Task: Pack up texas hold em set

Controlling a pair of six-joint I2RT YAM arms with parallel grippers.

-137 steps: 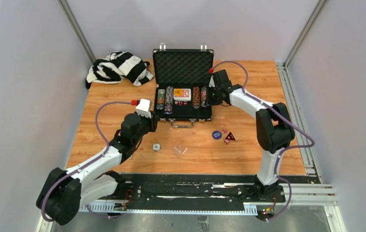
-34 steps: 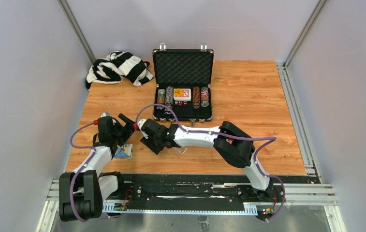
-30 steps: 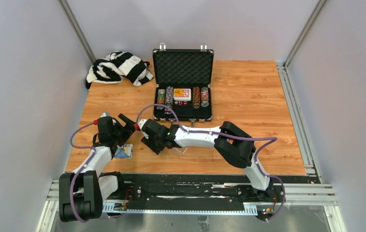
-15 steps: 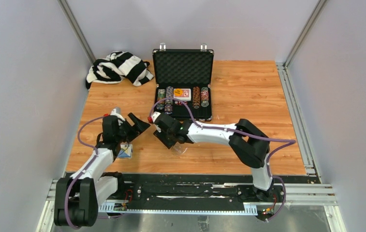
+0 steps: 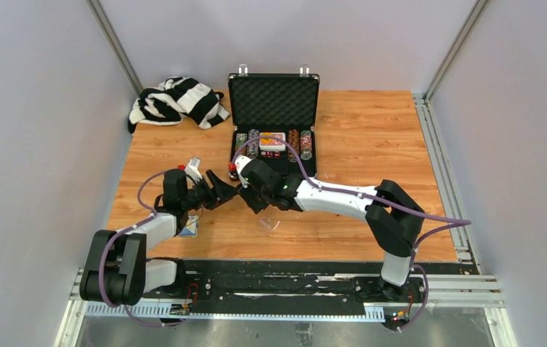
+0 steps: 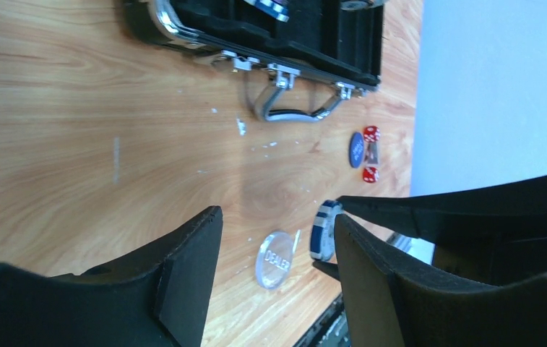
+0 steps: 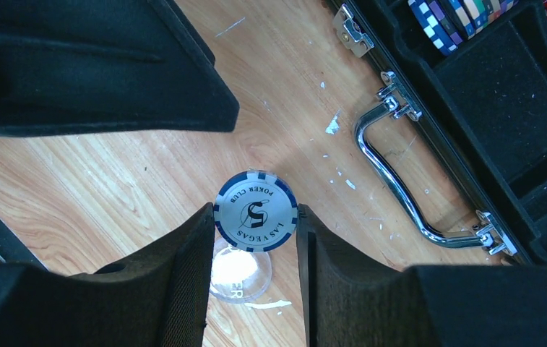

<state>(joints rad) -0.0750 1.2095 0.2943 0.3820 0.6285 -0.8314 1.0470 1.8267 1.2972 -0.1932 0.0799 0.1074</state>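
Note:
The black briefcase (image 5: 273, 101) lies open at the back, with rows of chips (image 5: 293, 144) and a card deck (image 5: 272, 141) in its foam. My right gripper (image 7: 256, 218) is shut on a blue-and-white poker chip (image 7: 256, 210), held upright by its edges above the table. My left gripper (image 6: 277, 246) faces it with open jaws and nothing between them. The chip (image 6: 323, 230) stands just past the left gripper's right finger (image 6: 378, 282). A clear dealer button (image 6: 277, 259) lies flat on the wood below. A blue button (image 6: 356, 150) and red dice (image 6: 371, 133) lie further off.
A black-and-white striped cloth (image 5: 176, 101) is bunched at the back left. The case's silver handle (image 7: 400, 181) juts toward the grippers. A small blue-and-white flat thing (image 5: 188, 228) lies under the left arm. Both grippers (image 5: 235, 195) nearly meet in front of the case.
Both grippers have shifted right and toward the case, the right one carrying the chip. The left jaws have narrowed but still stand apart.

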